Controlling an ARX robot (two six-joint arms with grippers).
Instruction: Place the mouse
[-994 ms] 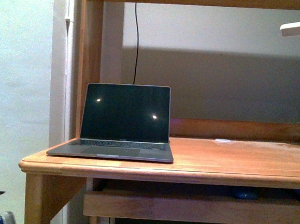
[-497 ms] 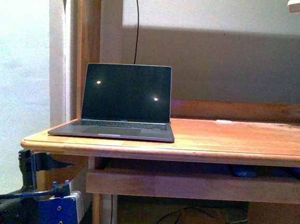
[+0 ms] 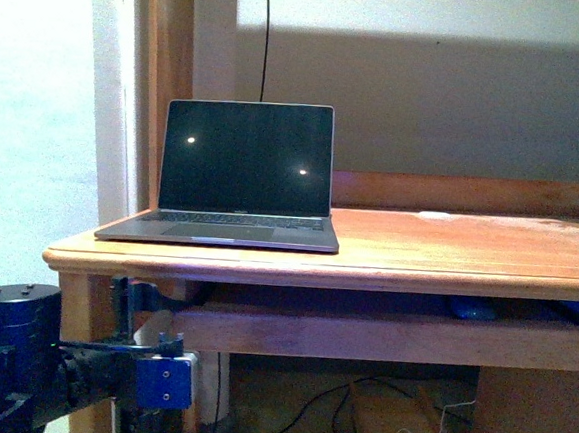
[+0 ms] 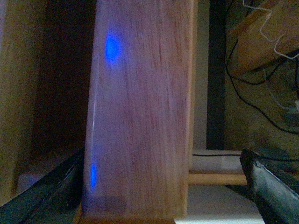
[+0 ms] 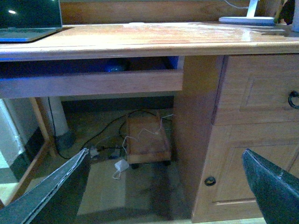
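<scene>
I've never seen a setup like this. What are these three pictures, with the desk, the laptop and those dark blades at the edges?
It's a robot with two arms, each ending in a pincer. The front picture, from its body, shows a desk with an open laptop, and its left arm low beside it. The other two come from wrist cameras; the dark blades are pincer fingers. The left pincer faces a wooden board; the right pincer looks under the desk at cables. Both are open, holding nothing. No mouse is clearly visible.

A wooden desk [image 3: 447, 254] bears an open laptop [image 3: 237, 177].
</scene>
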